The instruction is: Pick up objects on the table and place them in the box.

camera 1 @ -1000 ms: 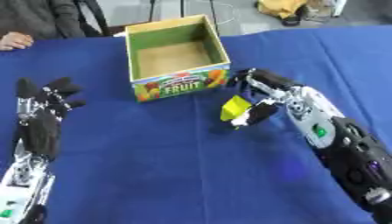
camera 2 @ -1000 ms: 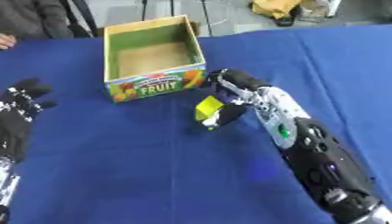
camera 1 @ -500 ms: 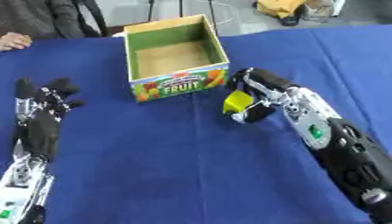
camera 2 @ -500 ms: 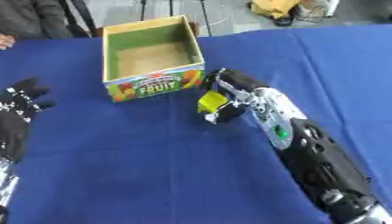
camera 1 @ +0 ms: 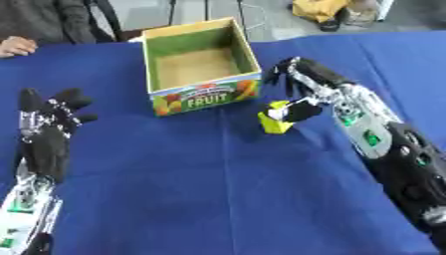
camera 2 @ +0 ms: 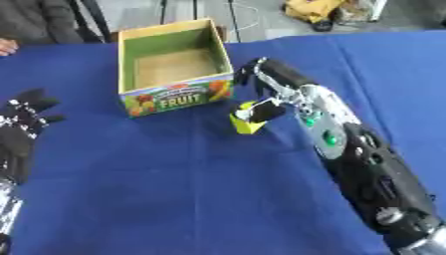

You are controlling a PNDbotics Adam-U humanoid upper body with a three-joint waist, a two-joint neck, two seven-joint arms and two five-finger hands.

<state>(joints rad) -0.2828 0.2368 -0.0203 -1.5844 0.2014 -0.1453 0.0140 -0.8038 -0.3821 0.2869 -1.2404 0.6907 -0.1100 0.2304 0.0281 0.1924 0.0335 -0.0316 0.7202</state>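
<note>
Left eye view: the right hand (camera 1: 300, 92) pinches a small yellow block (camera 1: 275, 122) at centre frame, just right of and below the open fruit box (camera 1: 202, 97); the left hand (camera 1: 48, 129) rests open, far left.

Matt blue cloth over the table (camera 1: 200, 199), smooth, faintly creased. Cardboard box (camera 1: 202, 65): green walls and brown floor inside, printed outside with slight gloss. Small yellow object (camera 1: 276, 119), possibly plastic, too blurred to tell. Black right hand (camera 1: 294, 94) with glinting silver metal joints; left hand (camera 1: 48, 129) matt black.
</note>
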